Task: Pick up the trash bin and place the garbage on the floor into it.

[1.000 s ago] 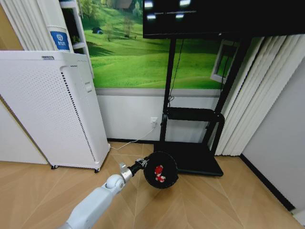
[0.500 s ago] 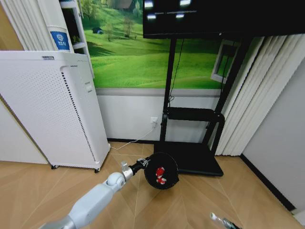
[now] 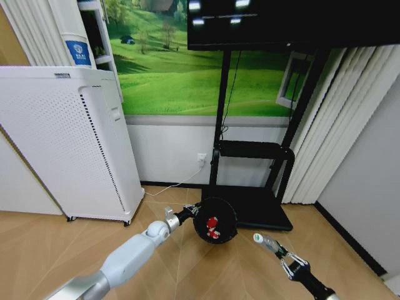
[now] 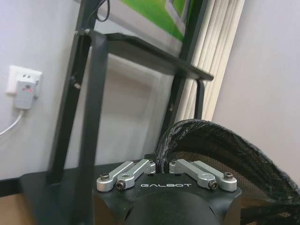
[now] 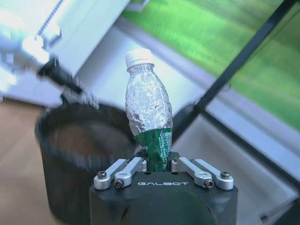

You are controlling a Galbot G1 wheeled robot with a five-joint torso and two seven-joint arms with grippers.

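Observation:
My left gripper (image 3: 189,212) is shut on the rim of the black mesh trash bin (image 3: 215,221), holding it tilted above the floor with its mouth toward me; a red-and-white scrap of garbage (image 3: 212,227) lies inside. In the left wrist view the mesh rim (image 4: 206,136) rises between the closed fingers of the left gripper (image 4: 161,165). My right gripper (image 3: 282,257) comes up from the lower right, shut on a clear plastic bottle (image 3: 265,241) with a green label. In the right wrist view the bottle (image 5: 149,112) stands upright in the right gripper (image 5: 159,165), just in front of the bin (image 5: 84,154).
A tall white perforated appliance (image 3: 69,144) stands at the left. A black TV stand (image 3: 256,187) with a low base is right behind the bin. White curtains (image 3: 325,137) hang on the right. A cable (image 3: 178,185) runs from a wall socket along the wooden floor (image 3: 62,250).
My right gripper with the bottle has risen into the head view from the lower right, toward the bin. The bin in my left gripper has shifted slightly right.

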